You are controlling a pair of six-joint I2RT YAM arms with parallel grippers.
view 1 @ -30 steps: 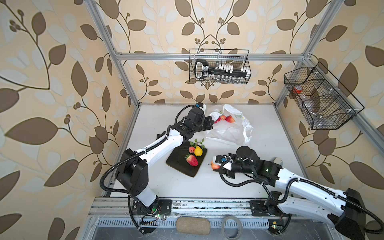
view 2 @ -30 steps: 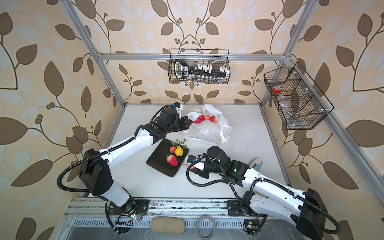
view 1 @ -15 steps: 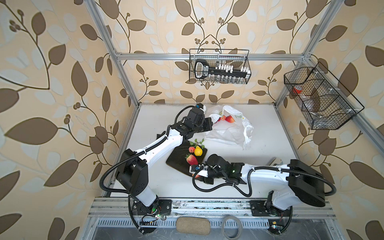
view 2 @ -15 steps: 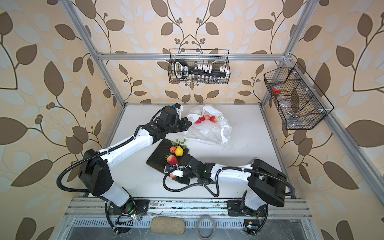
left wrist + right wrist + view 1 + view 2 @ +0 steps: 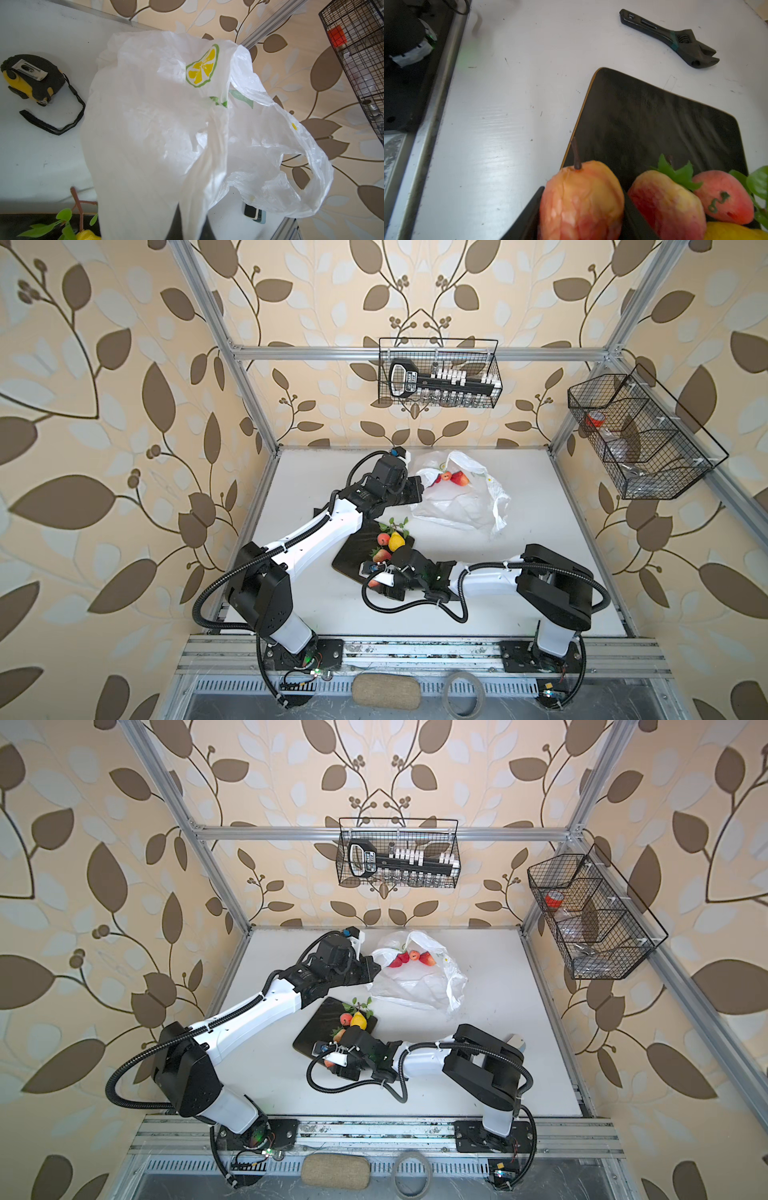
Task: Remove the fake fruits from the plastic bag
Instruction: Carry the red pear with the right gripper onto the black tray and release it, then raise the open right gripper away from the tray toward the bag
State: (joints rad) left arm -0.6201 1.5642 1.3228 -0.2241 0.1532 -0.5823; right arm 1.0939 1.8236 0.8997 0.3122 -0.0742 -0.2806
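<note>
At the near left of the white counter (image 5: pixel 552 506) lies a black rectangular tray (image 5: pixel 654 116), matte and faintly grained, with rounded corners and a thin pale edge. Three of the fake fruits bunch at one corner of it, each touching its neighbour. They are a glossy yellow pear (image 5: pixel 395 541) with a leafy green sprig, a pale pink-yellow strawberry with a green cap (image 5: pixel 664 203) and a pink-red round fruit with a green squiggle (image 5: pixel 724 199). My right jaws stand partway apart at the tray's near edge. Their black fingers (image 5: pixel 527 218) press both flanks of a wrinkled pink-and-yellow round fruit with a short brown stem (image 5: pixel 581 199); I cannot tell whether it rests on the tray. A black cast-metal adjustable wrench (image 5: pixel 675 39) lies flat on the counter, well apart from the tray's corner.

Further right and farther back, my left jaws are fully closed. They pinch the left rim of the thin, crinkly, translucent white plastic bag (image 5: pixel 461 506), printed with a yellow lemon slice and green leaves, so that side hangs in soft folds. Inside it, near the far side, lie two red strawberries (image 5: pixel 459 479) and a small pink round fruit (image 5: pixel 446 477). A chunky yellow-and-black tape measure (image 5: pixel 31 79) with a looped black strap lies on the counter near the bag. Right of the bag's loose handle, smooth counter runs open to the aluminium frame rail (image 5: pixel 584 522).
</note>
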